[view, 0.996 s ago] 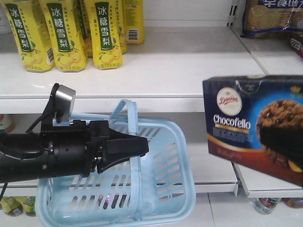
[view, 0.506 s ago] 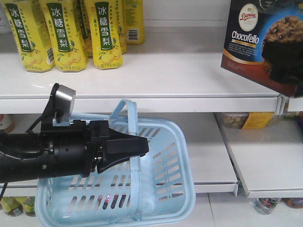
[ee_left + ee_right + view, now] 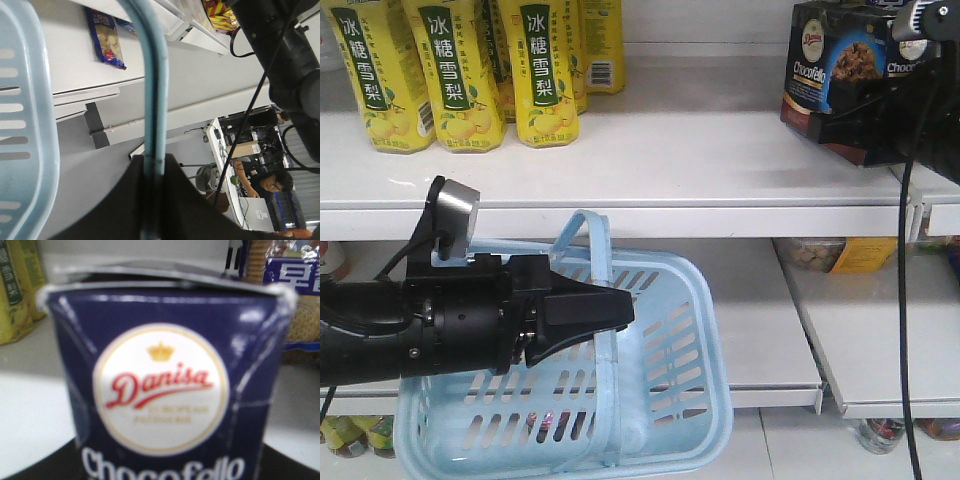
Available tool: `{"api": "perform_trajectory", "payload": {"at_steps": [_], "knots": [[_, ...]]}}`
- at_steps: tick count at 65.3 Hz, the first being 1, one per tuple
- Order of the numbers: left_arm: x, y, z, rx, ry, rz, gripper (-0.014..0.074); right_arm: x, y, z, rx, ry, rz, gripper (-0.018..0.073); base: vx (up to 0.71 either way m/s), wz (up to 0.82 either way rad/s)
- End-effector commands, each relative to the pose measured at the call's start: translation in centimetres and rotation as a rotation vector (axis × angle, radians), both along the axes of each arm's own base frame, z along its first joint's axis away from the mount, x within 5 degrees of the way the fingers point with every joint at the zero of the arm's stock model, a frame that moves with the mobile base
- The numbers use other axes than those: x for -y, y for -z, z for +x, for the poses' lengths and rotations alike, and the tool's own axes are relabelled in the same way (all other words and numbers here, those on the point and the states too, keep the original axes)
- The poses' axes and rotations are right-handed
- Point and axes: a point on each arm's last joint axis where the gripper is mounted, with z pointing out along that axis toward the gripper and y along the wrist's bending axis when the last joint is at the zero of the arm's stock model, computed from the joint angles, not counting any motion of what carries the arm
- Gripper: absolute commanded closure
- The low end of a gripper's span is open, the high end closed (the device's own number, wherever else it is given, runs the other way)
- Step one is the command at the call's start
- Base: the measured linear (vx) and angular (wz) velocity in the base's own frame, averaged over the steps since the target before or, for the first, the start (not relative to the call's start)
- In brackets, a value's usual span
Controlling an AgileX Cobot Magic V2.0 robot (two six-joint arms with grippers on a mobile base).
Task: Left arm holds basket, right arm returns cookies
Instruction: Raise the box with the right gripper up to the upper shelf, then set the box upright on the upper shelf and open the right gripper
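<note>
Left gripper (image 3: 610,312): I keep it squeezed shut on a hoop handle of the blue basket (image 3: 690,400). The basket hangs right under it.
Right gripper (image 3: 880,120): it is squeezed around the cookies (image 3: 835,70), up at the top shelf (image 3: 650,160).
Where the cookies are: in the right gripper, over the right end of the shelf. I cannot tell if the box touches the shelf yet.
Way to go: the shelf lies just below and past the box. The box stands tall.
Nearer arm: the right one. The left is well apart, lower down.
Words I can read: "Danisa" and "Chocofello" on the box. The yellow bottles (image 3: 545,70) to the far left say "冰糖雪梨".
</note>
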Motion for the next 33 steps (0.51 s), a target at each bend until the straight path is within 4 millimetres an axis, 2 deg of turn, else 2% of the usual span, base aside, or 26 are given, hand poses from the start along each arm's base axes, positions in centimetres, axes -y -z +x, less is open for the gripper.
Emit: {"api": "perform_trajectory", "payload": {"at_steps": [1, 9, 33], "knots": [[0.1, -2.8, -0.2, 0.043, -0.007, -0.124, 0.0599, 0.6, -2.1, 0.5, 0.136, 0.053, -0.008, 0.0365, 0.00, 0.00], [0.1, -2.8, -0.2, 0.043, -0.007, -0.124, 0.0599, 0.4, -1.3, 1.3, 0.108, 0.050, -0.012, 0.0313, 0.00, 0.00], [0.1, -2.8, -0.2, 0.043, -0.007, -0.124, 0.0599, 0.2, -1.1, 1.0, 0.065, 0.026, -0.010, -0.0010, 0.00, 0.00]]}}
